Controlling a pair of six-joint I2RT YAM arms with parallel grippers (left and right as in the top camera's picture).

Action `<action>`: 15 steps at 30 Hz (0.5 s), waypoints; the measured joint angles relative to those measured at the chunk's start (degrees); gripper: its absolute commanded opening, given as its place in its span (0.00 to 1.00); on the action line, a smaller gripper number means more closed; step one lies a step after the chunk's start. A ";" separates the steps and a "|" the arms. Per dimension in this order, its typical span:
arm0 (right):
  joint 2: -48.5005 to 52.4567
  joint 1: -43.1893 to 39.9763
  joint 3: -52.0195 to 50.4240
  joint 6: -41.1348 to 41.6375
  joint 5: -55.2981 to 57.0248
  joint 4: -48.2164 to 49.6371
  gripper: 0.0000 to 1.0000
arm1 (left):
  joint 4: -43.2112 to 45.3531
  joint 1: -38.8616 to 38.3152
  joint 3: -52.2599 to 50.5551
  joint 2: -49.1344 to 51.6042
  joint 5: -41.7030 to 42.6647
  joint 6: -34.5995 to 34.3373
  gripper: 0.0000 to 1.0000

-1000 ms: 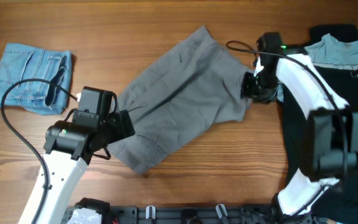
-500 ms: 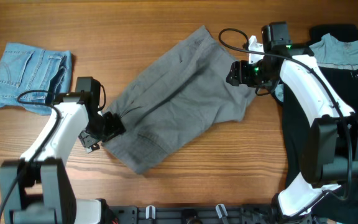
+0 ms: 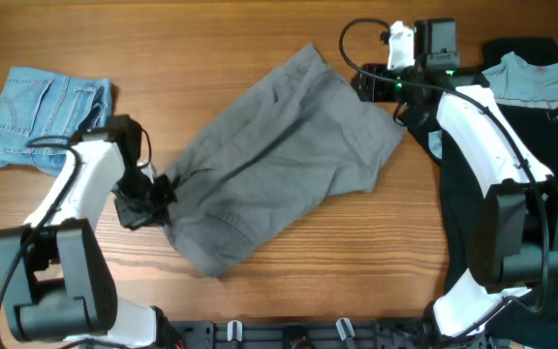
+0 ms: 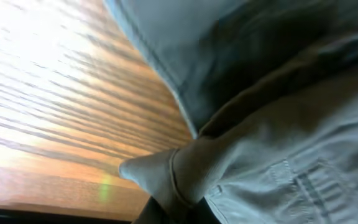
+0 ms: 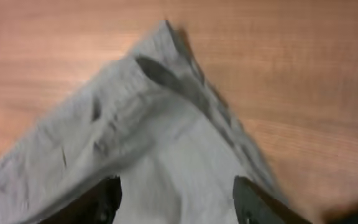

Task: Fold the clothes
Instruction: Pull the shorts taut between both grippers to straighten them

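On the counter (image 3: 260, 39), the pants (image 3: 279, 155) lie spread diagonally. The left fingers (image 3: 155, 197) are closed on a pinch of their left edge, probably as a fold handle. The right fingers (image 5: 101, 202) stand wide apart and empty over the opposite corner, likely positioned to grip it.

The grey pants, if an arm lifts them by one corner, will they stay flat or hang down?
Probably floppy: the grey pants lie in soft creases and bunch up where the left gripper pinches a corner. Likely light, since the cloth looks thin. Pushed, they would probably wrinkle and drag on the wooden table, not slide whole.
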 measured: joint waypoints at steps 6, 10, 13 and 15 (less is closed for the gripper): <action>4.33 4.17 -0.13 -2.86 -2.40 16.87 0.80 | 0.33 0.09 3.56 -2.21 -3.63 0.63 0.04; 12.46 7.85 -0.13 -6.73 -0.79 25.57 0.77 | 2.69 0.09 3.78 -2.25 -4.74 0.85 0.04; 15.43 7.45 -0.13 -6.97 2.03 26.77 0.71 | 3.26 0.09 3.78 -2.25 -6.19 0.90 0.04; 15.45 7.43 -0.13 -7.23 2.56 26.56 0.55 | 5.14 0.09 3.78 -2.25 -7.87 0.90 0.05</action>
